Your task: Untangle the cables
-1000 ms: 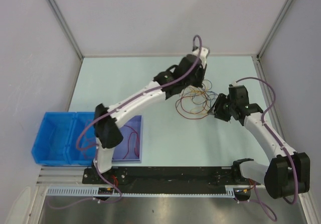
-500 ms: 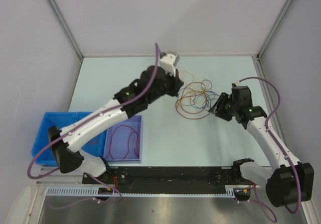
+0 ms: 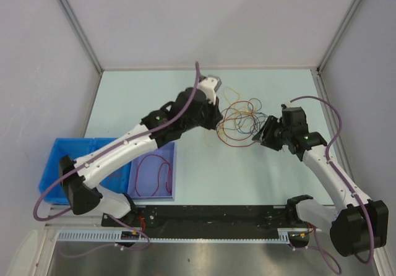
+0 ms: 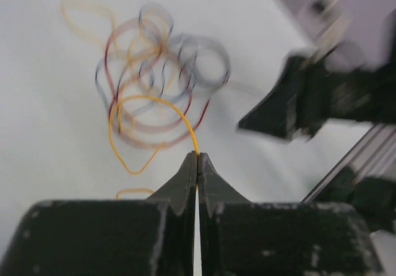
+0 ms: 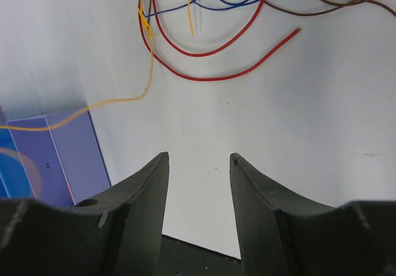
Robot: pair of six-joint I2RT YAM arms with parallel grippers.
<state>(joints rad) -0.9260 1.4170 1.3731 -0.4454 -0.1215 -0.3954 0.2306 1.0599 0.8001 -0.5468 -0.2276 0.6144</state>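
With one red cable (image 3: 162, 174) already in the purple bin (image 3: 174, 177) at the table's (image 3: 136, 103) near edge, the left gripper (image 4: 197, 157) is pinched on a yellow cable (image 4: 148, 97) leading from the tangle (image 3: 240, 122) mid-table toward the far edge, and the right gripper (image 5: 198, 158) is spread and empty, so most untangling looks undone.

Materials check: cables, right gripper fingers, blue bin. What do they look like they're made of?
Cables: thin wire in coloured insulation, probably plastic. They are smooth with a slight sheen and lie in loose curves.
Fingers of the right gripper: matte black with crisp edges. Likely hard plastic, though coated metal can't be ruled out.
Blue bin: moulded plastic by the look, in one even colour with straight walls.
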